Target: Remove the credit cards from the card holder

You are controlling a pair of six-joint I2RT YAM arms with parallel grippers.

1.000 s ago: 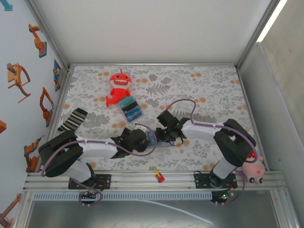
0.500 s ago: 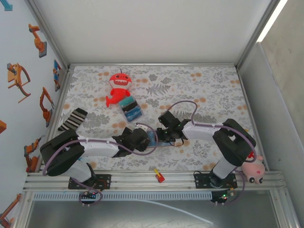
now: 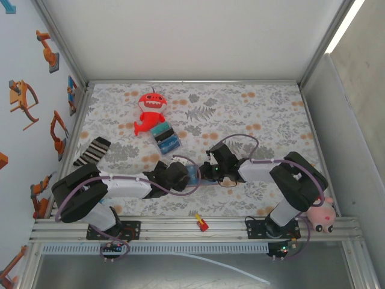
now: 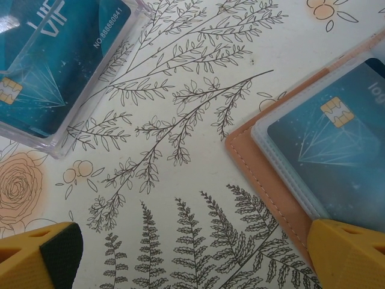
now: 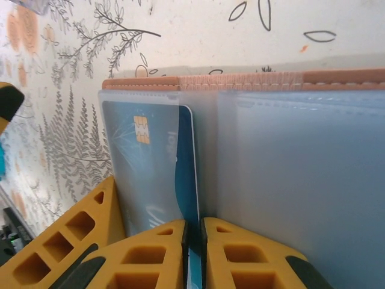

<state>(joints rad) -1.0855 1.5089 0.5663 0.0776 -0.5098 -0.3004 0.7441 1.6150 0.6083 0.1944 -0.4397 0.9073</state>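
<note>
Tan stitched card holder — glossy teal card

Top view: floral-print tablecloth lies bare from 12 to 2 o'clock of the tan bifold card holder. At 11 o'clock sits a clear case of blue-and-teal cards, with a red plush shark beyond. A black-and-white striped sock lies at 9, well apart. The left gripper, jaws wide, blocks 9. The right gripper, nearly shut over a teal credit card, blocks 3. Left wrist view: a bare cloth lane between case and holder.
</note>
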